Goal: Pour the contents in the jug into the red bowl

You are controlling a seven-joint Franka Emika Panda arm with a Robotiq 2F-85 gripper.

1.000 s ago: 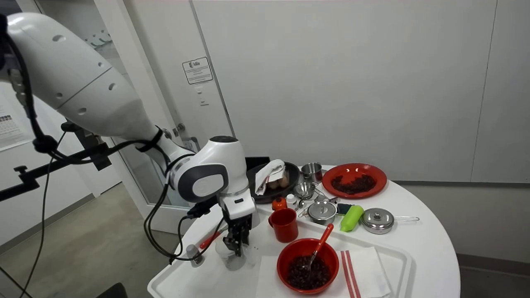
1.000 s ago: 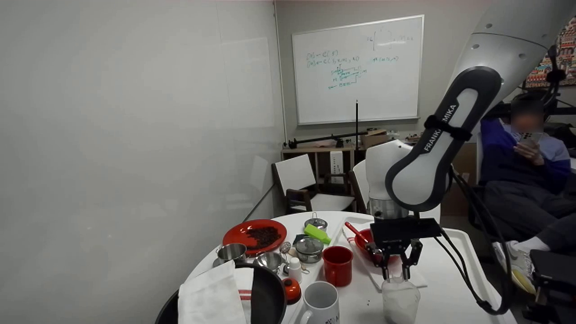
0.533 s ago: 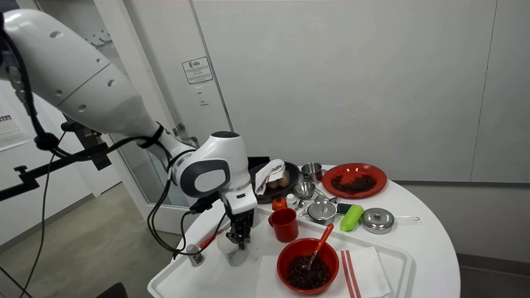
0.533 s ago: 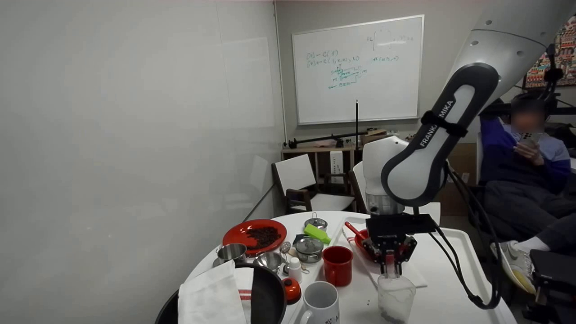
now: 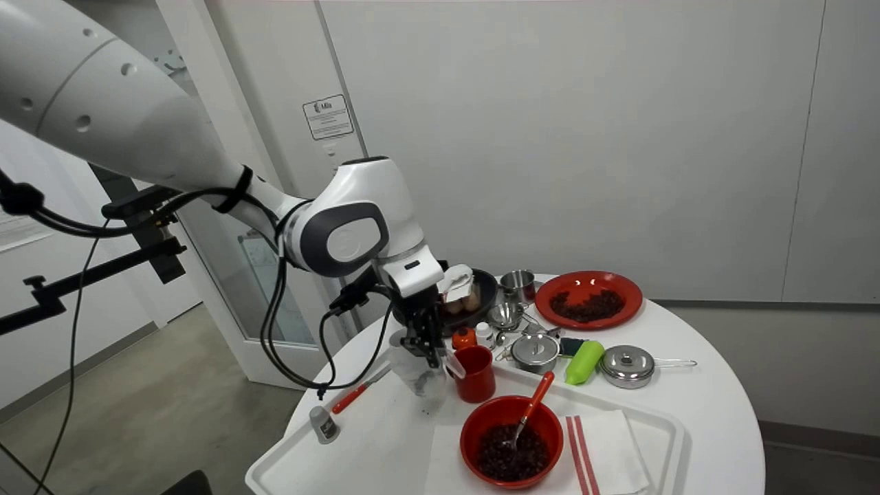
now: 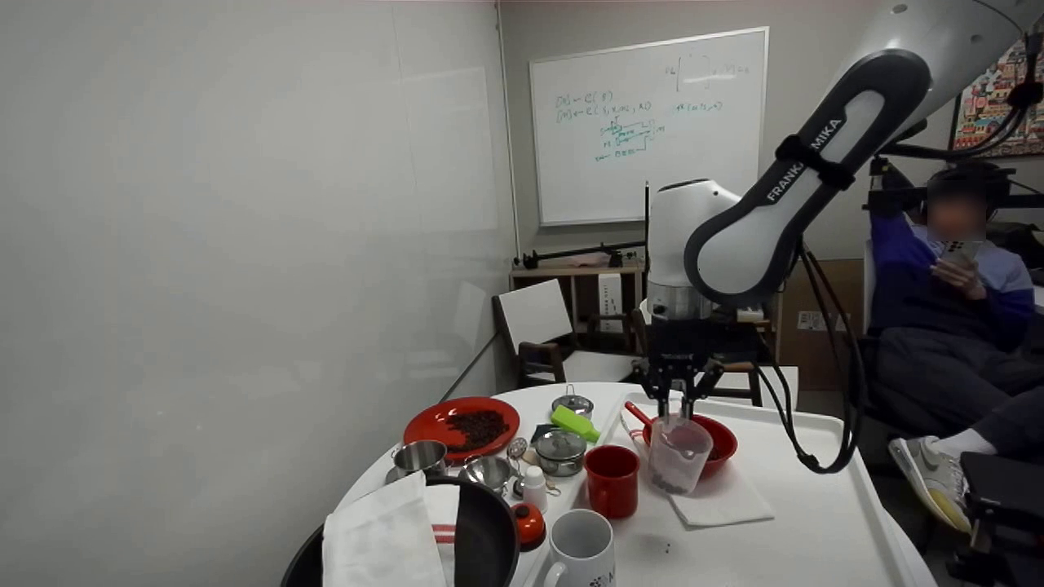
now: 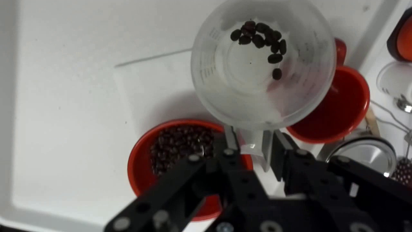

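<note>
The jug (image 5: 410, 368) is whitish and translucent, with several dark beans at its bottom. It is in the air above the tray, slightly tilted, and also shows in an exterior view (image 6: 679, 458) and in the wrist view (image 7: 251, 96). My gripper (image 7: 251, 138) is shut on the jug's handle; its fingers also show in an exterior view (image 6: 675, 408). The red bowl (image 5: 473, 430) stands on a white cloth, holding dark beans and a red-handled utensil. The jug is beside the bowl, not over its middle. In the wrist view my fingers hide part of the bowl (image 7: 136, 170).
A red cup (image 5: 476, 377) stands close to the jug. A knife (image 5: 350, 399) and a small shaker (image 5: 323, 424) lie on the white tray (image 5: 357, 474). Metal pots (image 5: 535, 352), a red plate (image 5: 629, 302) and a dark pan (image 6: 485, 522) stand around. A white mug (image 6: 581, 548) is near.
The arm has risen, lifting the jug off the tray. The jug has moved toward the red cup and the red bowl. My gripper stays on the handle.
</note>
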